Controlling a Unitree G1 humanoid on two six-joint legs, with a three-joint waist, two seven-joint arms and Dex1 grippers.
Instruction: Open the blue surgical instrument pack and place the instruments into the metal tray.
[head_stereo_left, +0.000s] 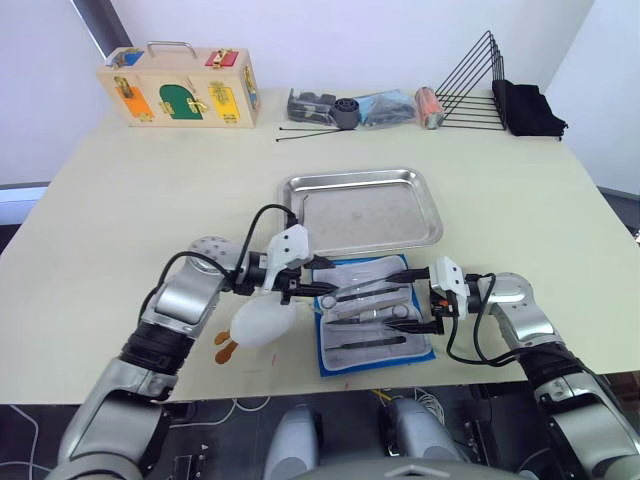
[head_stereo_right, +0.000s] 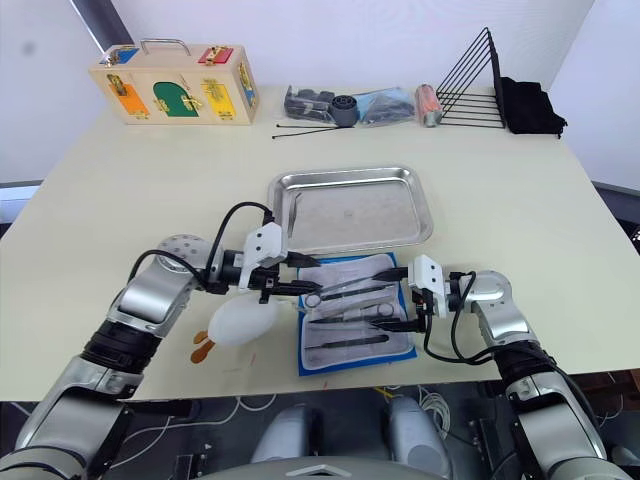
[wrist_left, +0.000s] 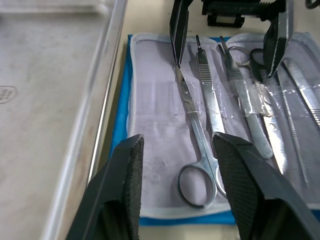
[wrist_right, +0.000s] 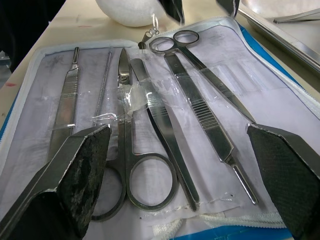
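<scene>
The blue surgical instrument pack (head_stereo_left: 375, 355) lies unfolded, no readable lettering; both pincers released.

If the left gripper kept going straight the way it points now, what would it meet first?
Probably the ring-handled scissors lying on the opened blue surgical instrument pack: the left gripper is open, with the handle rings between its fingers. Depth is uncertain.

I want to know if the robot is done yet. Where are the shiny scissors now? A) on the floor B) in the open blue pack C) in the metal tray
B: the scissors lie tucked under clear strips in the open blue pack.
</scene>
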